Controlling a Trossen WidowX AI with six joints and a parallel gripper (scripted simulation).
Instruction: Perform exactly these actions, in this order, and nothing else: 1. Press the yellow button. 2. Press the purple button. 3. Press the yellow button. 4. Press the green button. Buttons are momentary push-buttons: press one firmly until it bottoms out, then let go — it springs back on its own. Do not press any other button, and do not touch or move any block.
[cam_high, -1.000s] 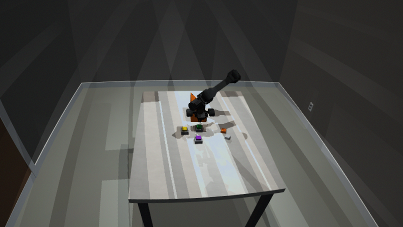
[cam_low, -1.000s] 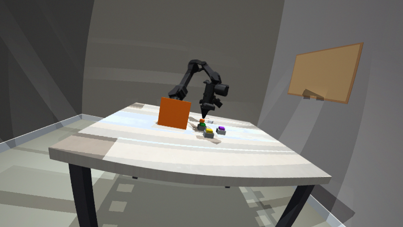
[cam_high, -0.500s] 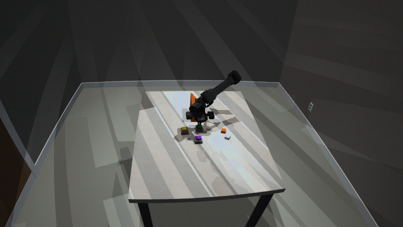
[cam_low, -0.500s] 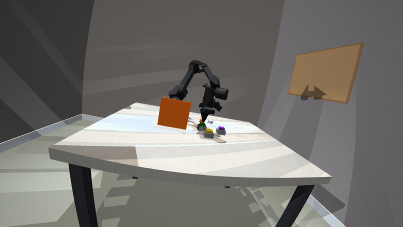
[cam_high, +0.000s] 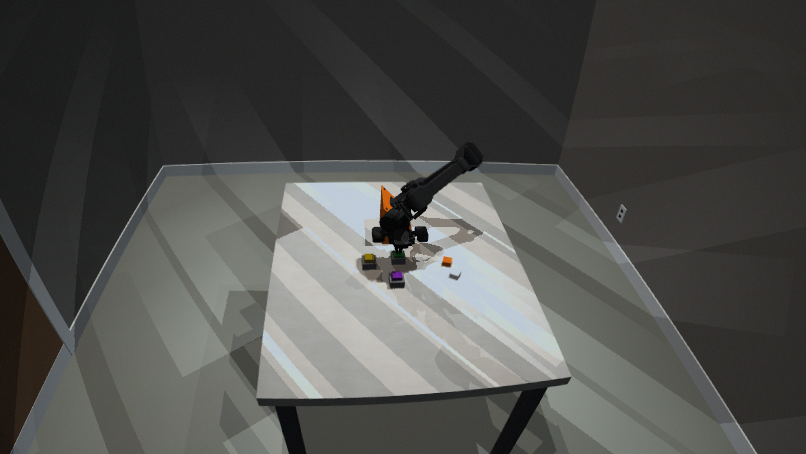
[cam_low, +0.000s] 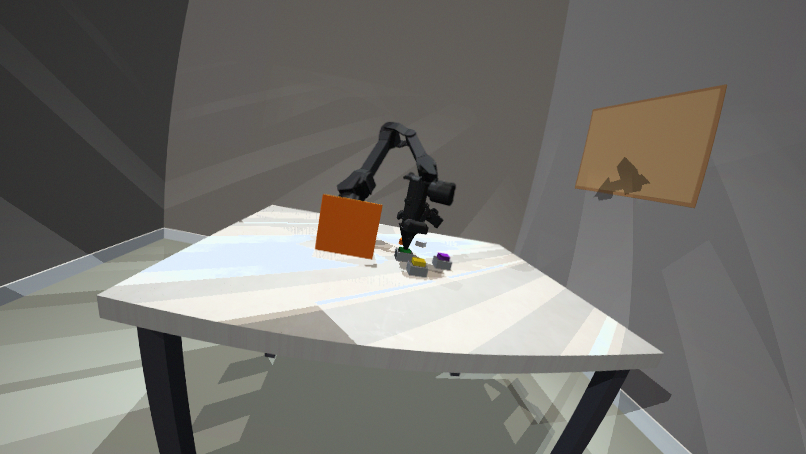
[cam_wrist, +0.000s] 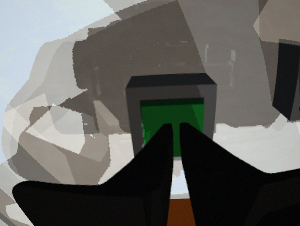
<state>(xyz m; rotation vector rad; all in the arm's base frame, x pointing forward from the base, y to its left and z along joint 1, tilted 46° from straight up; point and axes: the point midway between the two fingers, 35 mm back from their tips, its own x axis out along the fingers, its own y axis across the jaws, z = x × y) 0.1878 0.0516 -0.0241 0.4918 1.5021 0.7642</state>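
My gripper (cam_high: 398, 252) (cam_low: 406, 248) (cam_wrist: 175, 131) is shut and empty, pointing down with its fingertips at the top of the green button (cam_high: 398, 256) (cam_low: 402, 251) (cam_wrist: 162, 111). In the wrist view the green cap sits low inside its grey housing, and the fingertips cover part of it. The yellow button (cam_high: 368, 257) (cam_low: 417, 262) stands to the left of the green one in the top view, its cap raised. The purple button (cam_high: 397, 275) (cam_low: 443, 256) stands nearer the front in that view, its cap also raised.
An orange block (cam_high: 447, 261) and a light grey block (cam_high: 455, 275) (cam_low: 420, 244) lie right of the buttons in the top view. An orange panel (cam_low: 348, 226) stands upright by the arm's base. A dark housing edge (cam_wrist: 287, 80) shows at the wrist view's right.
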